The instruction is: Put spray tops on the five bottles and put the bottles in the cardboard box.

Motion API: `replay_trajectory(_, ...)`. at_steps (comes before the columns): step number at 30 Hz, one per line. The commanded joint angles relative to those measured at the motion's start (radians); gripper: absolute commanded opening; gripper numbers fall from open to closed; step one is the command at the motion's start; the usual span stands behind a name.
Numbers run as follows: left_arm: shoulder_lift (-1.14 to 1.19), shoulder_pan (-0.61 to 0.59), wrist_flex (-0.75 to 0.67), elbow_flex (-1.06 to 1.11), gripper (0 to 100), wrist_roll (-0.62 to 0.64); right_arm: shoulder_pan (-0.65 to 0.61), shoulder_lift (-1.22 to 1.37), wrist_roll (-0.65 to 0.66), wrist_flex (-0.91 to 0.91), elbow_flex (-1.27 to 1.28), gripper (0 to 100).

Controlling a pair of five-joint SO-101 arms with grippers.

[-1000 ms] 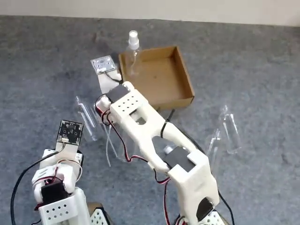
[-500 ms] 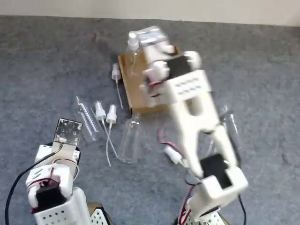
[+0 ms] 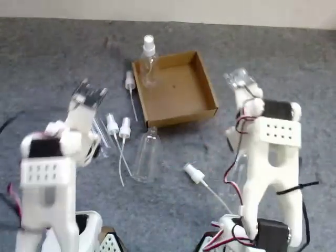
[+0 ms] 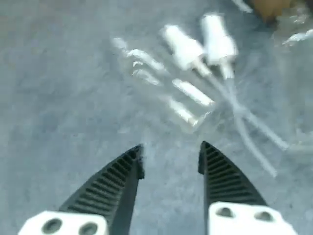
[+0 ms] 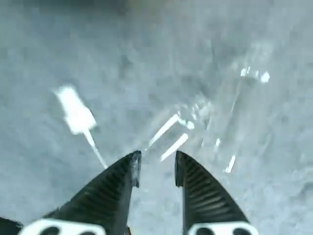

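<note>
Bottle (image 5: 196,120) just beyond right gripper (image 5: 156,159)

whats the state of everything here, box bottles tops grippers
box: open, one bottle inside
bottle in box: upright, spray top on
bottle by box: lying down, no top
bottle near left gripper: lying down, no top
bottles near right gripper: lying down
spray tops: four, loose on the table
left gripper: open, empty
right gripper: mostly closed, empty

grey carpeted tabletop (image 3: 42,58), pale wall (image 3: 236,10) behind
</note>
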Motion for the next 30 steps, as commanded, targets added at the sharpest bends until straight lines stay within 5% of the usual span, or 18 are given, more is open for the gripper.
replay_trajectory(1, 0.239, 0.134, 0.006, -0.268, 16, 0.101, 0.105, -0.042, 0.071, -0.056, 0.025, 12.8)
replay_trajectory(13, 0.694, 0.252, -0.204, -0.394, 16, 0.313, 0.200, -0.005, 0.150, -0.222, 0.094, 17.3)
replay_trajectory(30, 0.955, 0.251, -0.361, -0.395, 16, 0.354, 0.228, 0.254, 0.204, -0.262, 0.097, 17.3)
